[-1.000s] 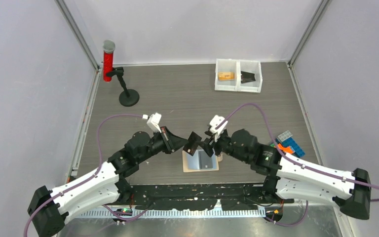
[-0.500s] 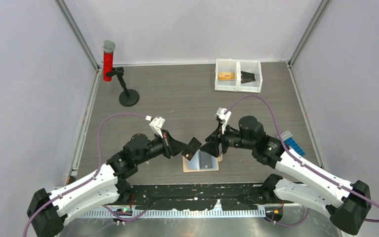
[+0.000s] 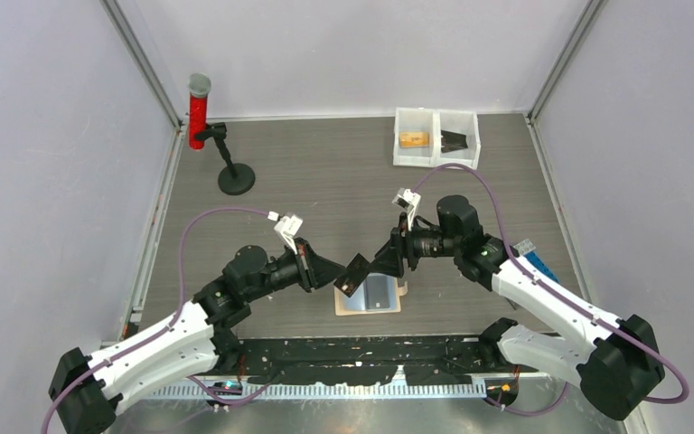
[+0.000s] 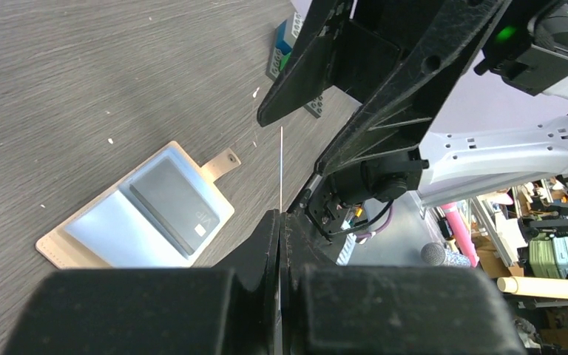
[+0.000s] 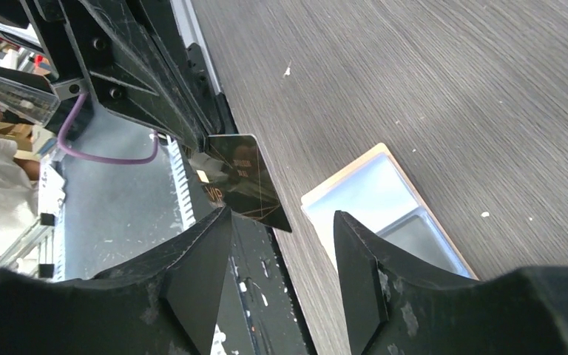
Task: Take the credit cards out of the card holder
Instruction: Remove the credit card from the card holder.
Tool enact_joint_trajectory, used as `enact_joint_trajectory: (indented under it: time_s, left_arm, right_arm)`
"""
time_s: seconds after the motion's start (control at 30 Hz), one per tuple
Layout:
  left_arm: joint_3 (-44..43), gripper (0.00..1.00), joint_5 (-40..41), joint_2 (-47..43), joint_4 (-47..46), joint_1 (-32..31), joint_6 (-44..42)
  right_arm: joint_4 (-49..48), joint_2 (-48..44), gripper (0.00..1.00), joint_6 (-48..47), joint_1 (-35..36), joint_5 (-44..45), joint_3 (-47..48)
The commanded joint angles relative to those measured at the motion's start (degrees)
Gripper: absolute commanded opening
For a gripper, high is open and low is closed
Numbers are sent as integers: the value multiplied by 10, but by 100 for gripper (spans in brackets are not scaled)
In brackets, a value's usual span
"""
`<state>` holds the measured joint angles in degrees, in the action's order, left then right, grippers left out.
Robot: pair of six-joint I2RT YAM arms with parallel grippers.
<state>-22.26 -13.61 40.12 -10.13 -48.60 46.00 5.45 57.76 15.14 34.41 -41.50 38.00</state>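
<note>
The tan card holder (image 3: 368,296) lies open on the table near the front edge, its grey-blue pockets up and its snap tab (image 4: 222,160) to the right. One dark credit card (image 4: 174,205) still sits in its right pocket. My left gripper (image 3: 342,269) is shut on a second dark credit card (image 3: 355,273) and holds it above the holder; the left wrist view shows that card edge-on as a thin line (image 4: 281,170). My right gripper (image 3: 381,263) is open, with the edge of the held card (image 5: 242,181) between its jaws, not yet gripping it.
A white two-bin tray (image 3: 436,138) stands at the back right with an orange-tan block (image 3: 413,139) and a dark item inside. A black stand (image 3: 231,172) and a red cylinder (image 3: 198,113) are at the back left. Blue bricks (image 3: 533,258) lie at the right.
My right gripper has turned and come down a little, still open. My left gripper still holds the card, slightly lower.
</note>
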Motion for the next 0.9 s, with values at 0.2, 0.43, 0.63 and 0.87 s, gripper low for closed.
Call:
enact_joint_trajectory:
  time_s: [0.2, 0.43, 0.63, 0.87]
  left_arm:
    - [-2, 0, -17, -5, -47, 3, 1]
    - [-1, 0, 0, -3, -33, 3, -3]
    - [-14, 21, 29, -3, 19, 3, -12]
    - [-54, 91, 86, -13, 132, 5, -36]
  right_arm:
    - [-90, 31, 50, 28, -8, -60, -14]
    - [-100, 35, 12, 32, -12, -54, -18]
    - [-96, 16, 5, 44, -20, -18, -2]
    - [-45, 23, 5, 34, -59, -19, 46]
